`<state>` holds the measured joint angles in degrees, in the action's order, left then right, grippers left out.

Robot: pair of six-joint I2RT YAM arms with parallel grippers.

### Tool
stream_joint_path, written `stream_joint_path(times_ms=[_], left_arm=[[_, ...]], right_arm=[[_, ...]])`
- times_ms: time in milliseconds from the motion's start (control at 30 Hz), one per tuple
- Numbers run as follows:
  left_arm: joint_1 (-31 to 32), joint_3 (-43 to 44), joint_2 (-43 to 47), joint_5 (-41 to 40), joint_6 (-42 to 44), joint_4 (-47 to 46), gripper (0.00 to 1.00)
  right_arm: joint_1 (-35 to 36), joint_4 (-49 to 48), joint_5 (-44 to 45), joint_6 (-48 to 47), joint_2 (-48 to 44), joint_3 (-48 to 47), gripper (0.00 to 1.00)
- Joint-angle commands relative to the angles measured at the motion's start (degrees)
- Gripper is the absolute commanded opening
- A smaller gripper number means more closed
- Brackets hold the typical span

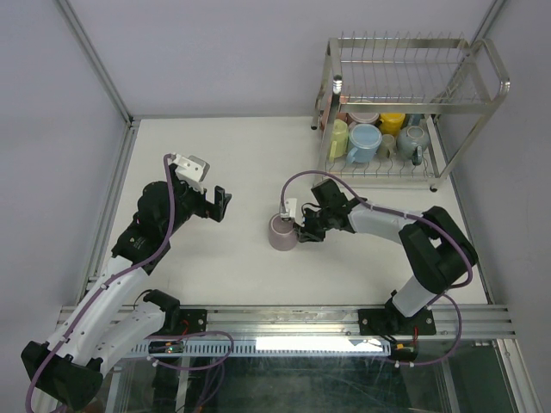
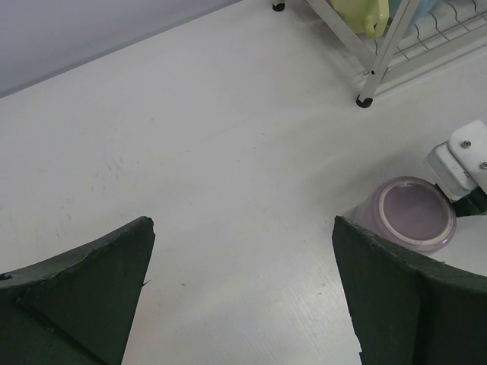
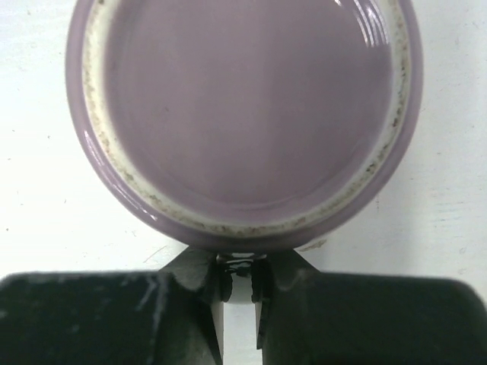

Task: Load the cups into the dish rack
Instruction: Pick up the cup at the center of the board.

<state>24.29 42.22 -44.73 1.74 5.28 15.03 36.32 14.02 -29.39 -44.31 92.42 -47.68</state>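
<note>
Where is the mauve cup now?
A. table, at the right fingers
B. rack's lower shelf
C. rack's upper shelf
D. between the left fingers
A: the mauve cup sits on the table, with the right fingers at its side.

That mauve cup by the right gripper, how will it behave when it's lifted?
Probably rigid and fairly heavy for its size: the mauve cup looks like thick glazed ceramic. The right gripper pinches only at one edge, so it may swing or tilt when lifted. The glossy glaze could be slippery.
</note>
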Motion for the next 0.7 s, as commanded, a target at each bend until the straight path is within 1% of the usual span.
stream_joint_path(times_ms=[0,233,533,667], left_arm=[[-0.3,-0.1,0.5,0.2,-0.5,-2.0,0.99],[-0.3,-0.2,0.7,0.2,-0.4,-2.0,0.99],[-0.3,-0.1,1.0,0.0,-0.4,-1.9,0.99],[-0.3,-0.1,1.2,-0.3,-0.4,-2.0,0.99]], right_arm=[[0.4,1.7,-2.8,-1.4,-0.3,-3.6,0.0],[0.1,6.3,-3.5,-0.8,-5.0,-5.5,0.0],[-2.3,10.2,-8.4,0.2,-15.2,-6.3,0.0],[-4.0,13.4,-10.8,0.5,-18.6,-8.4,0.0]])
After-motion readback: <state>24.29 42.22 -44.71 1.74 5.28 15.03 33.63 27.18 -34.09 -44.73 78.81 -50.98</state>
